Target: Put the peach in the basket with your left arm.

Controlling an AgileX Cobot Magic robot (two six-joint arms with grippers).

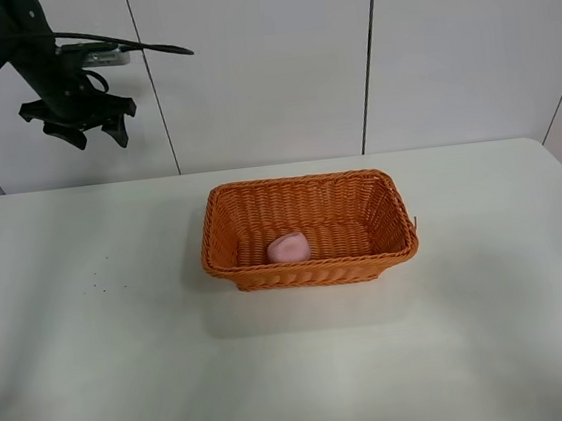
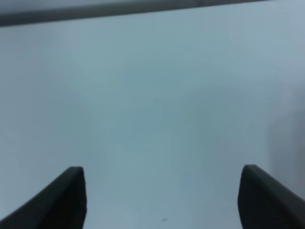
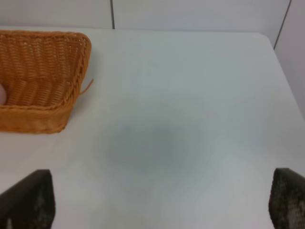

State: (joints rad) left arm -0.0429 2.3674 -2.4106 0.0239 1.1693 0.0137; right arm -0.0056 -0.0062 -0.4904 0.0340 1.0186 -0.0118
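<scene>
The pale pink peach [image 1: 289, 248] lies inside the orange woven basket [image 1: 367, 263], near its front wall and left of its middle. The basket stands in the middle of the white table. My left gripper [image 1: 91, 133] is open and empty, held high above the table's back left, far from the basket. In the left wrist view its two dark fingertips [image 2: 64, 198] stand wide apart over bare table. My right gripper [image 3: 162, 205] is open and empty. The right wrist view shows the basket's end [image 3: 57, 119] and a sliver of the peach [image 3: 2, 95].
The white table [image 1: 97, 371] spreads around the basket on all sides. A white panelled wall [image 1: 265, 61] stands behind it. A loose wicker strand [image 3: 87, 86] sticks out from the basket's corner.
</scene>
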